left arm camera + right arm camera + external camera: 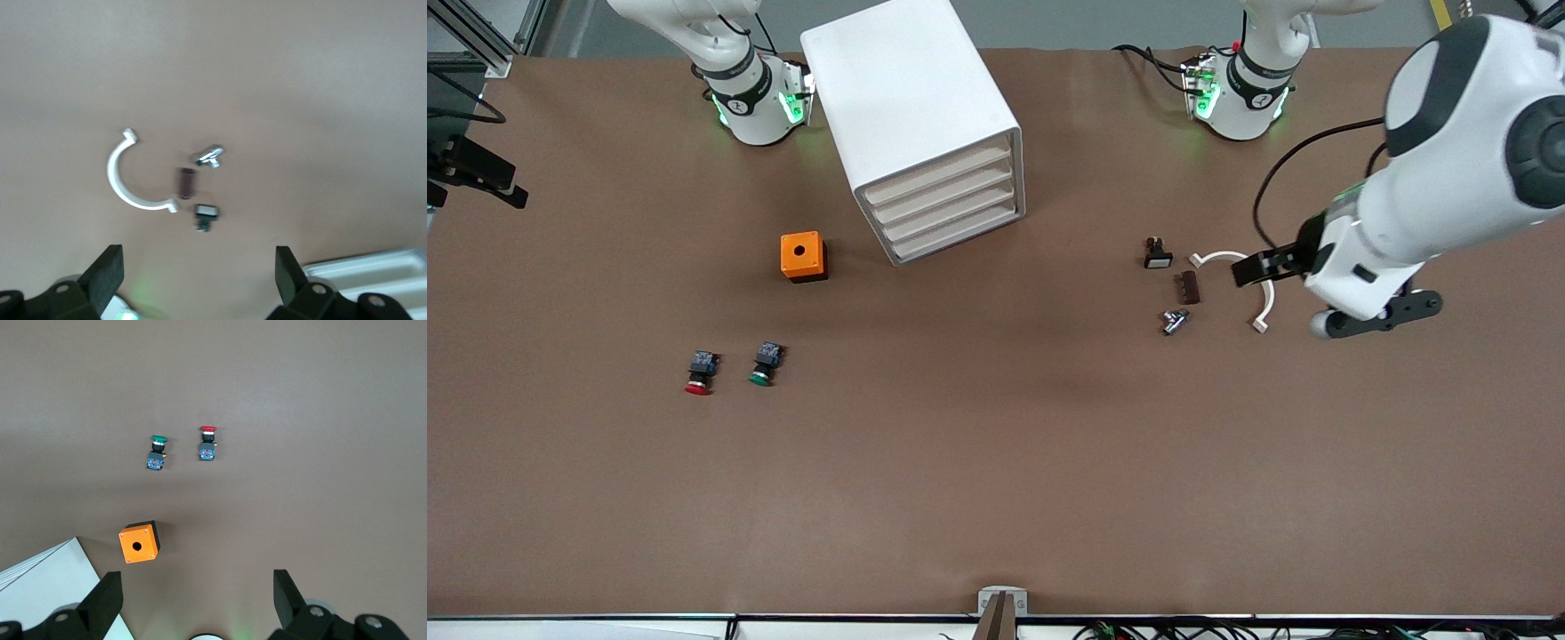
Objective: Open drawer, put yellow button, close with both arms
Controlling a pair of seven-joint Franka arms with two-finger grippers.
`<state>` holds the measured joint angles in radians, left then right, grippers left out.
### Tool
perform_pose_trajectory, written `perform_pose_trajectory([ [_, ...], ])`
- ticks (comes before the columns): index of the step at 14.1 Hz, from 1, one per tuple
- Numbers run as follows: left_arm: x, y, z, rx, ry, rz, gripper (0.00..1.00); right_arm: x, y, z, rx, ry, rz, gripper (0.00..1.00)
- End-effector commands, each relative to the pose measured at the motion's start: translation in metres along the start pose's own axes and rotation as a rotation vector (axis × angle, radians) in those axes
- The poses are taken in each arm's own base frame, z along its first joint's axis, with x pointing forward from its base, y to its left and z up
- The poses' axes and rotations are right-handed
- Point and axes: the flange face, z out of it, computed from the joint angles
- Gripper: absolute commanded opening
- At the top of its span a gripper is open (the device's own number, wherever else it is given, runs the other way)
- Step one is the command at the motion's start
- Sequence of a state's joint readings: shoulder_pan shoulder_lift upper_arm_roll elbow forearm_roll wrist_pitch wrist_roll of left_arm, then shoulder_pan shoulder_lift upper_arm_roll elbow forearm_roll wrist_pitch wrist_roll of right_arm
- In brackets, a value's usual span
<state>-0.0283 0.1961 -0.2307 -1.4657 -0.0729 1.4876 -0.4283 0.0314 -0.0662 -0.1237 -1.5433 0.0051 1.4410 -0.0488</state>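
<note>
The white cabinet [911,116] stands between the two arm bases. Its top drawer [938,175] is shut, like the three below it. No yellow button shows in any view. My left gripper [1267,265] hangs open and empty over the table toward the left arm's end. In the left wrist view the left gripper [199,273] has bare table between its fingers. My right gripper [197,600] is open and empty, high over its own base, and shows at the far left edge of the front view. Its wrist view takes in a corner of the cabinet [40,580].
An orange box [803,256] with a hole sits beside the cabinet. A red-capped button [699,373] and a green-capped button [765,364] lie nearer the camera. Near the left gripper lie a white curved clip [1249,284], a brown piece [1189,287], a silver piece [1175,321] and a small black-and-white part [1157,254].
</note>
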Motion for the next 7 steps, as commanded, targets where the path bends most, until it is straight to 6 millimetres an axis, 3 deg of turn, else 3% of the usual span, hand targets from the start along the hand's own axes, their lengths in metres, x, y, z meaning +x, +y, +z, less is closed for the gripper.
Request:
perform_pose_trajectory([
  [1,-0.032,-0.052,-0.008,0.001,0.04,0.071,1.0,-0.011,0.003,-0.006,0.001,0.004,0.013,1.0],
  [3,-0.034,-0.09,-0.008,-0.005,0.062,0.099,1.0,-0.013,0.004,-0.006,0.006,-0.004,0.015,1.0],
  [7,-0.043,-0.115,-0.005,-0.013,0.084,0.159,1.0,-0.013,0.009,-0.006,0.052,0.001,0.03,1.0],
])
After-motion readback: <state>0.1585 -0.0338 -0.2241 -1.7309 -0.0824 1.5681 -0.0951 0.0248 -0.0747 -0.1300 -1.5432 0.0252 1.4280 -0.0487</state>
